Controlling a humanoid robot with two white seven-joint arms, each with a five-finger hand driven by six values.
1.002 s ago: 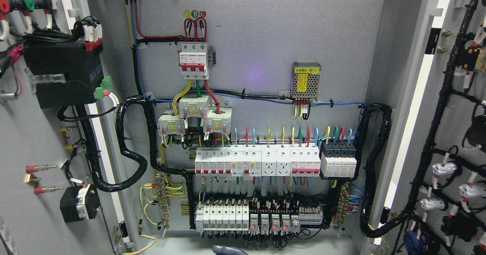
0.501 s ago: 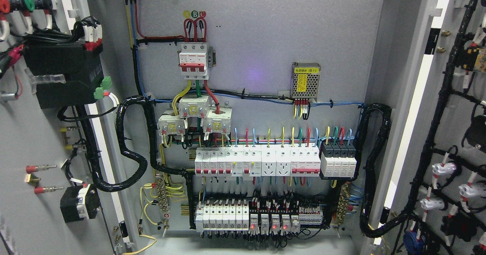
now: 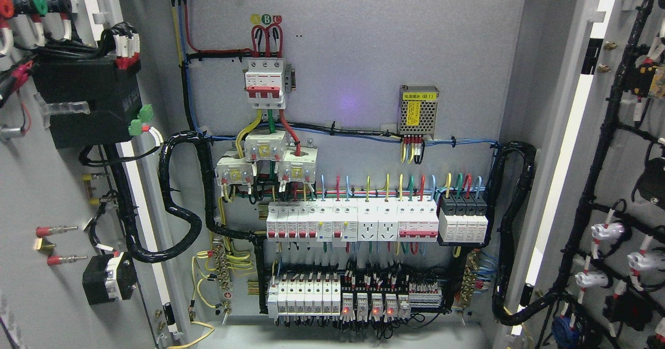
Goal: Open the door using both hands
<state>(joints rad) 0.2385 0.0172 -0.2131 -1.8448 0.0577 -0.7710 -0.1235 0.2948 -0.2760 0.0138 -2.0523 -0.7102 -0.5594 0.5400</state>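
Both doors of the grey electrical cabinet stand swung wide open. The left door [image 3: 36,193] fills the picture's left side, its inner face carrying a black box and wiring. The right door [image 3: 618,146] fills the right side, with black cable looms and white fittings on it. Between them the back panel [image 3: 363,53] is fully exposed. Neither of my hands nor any arm shows in the head view.
On the back panel sit a red-and-white main breaker [image 3: 265,81], a perforated metal power supply [image 3: 419,109], a row of white breakers [image 3: 353,223] and a lower row of relays [image 3: 353,297]. Thick black conduit [image 3: 179,203] loops from each door into the cabinet.
One second ago a grey rounded part showed at the bottom edge near the middle. It dropped out of view half a second ago and stays gone. The doors have not moved.
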